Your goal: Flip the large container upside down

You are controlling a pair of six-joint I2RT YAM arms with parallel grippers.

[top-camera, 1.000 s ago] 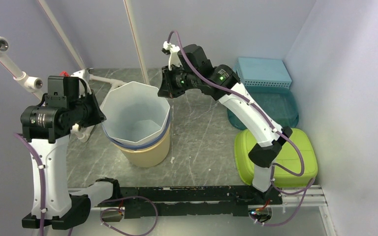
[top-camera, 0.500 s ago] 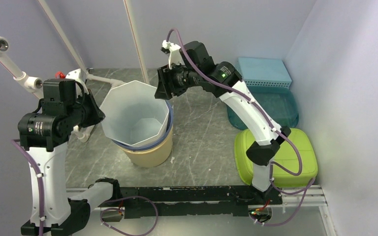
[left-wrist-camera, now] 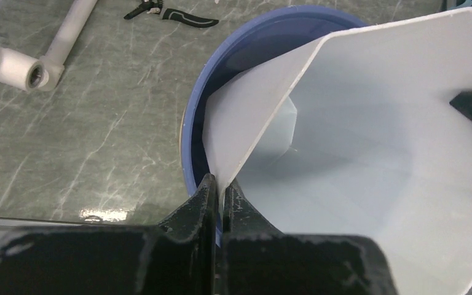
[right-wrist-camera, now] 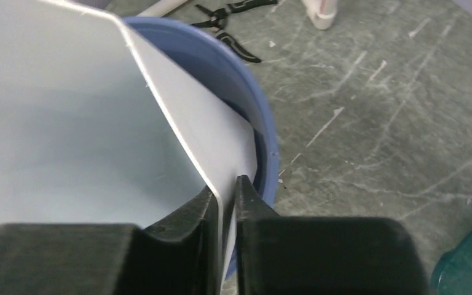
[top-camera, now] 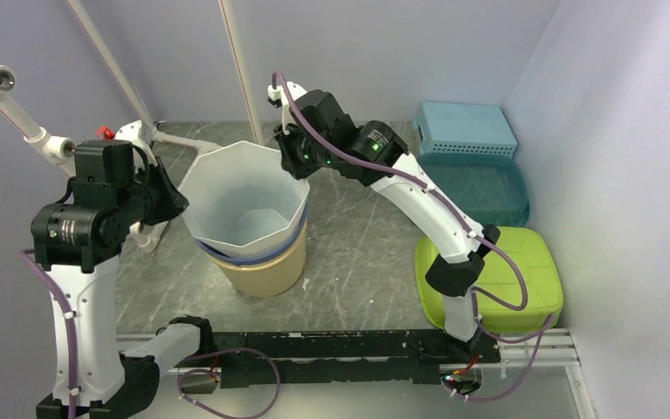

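Left jaws and right jaws each pinch the rim of the white container (top-camera: 240, 201), nested in a blue bucket (left-wrist-camera: 258, 40) between them. Risk: the thin wall slips out, or the bucket drags along.

We note a white large container (top-camera: 242, 196), a blue bucket (left-wrist-camera: 239, 55) just beside the black left gripper (left-wrist-camera: 220, 187), and a grey, white-veined table (left-wrist-camera: 98, 123) below it.

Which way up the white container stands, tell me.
Upright, mouth up: the white container shows its open inside from above, nested in the blue bucket.
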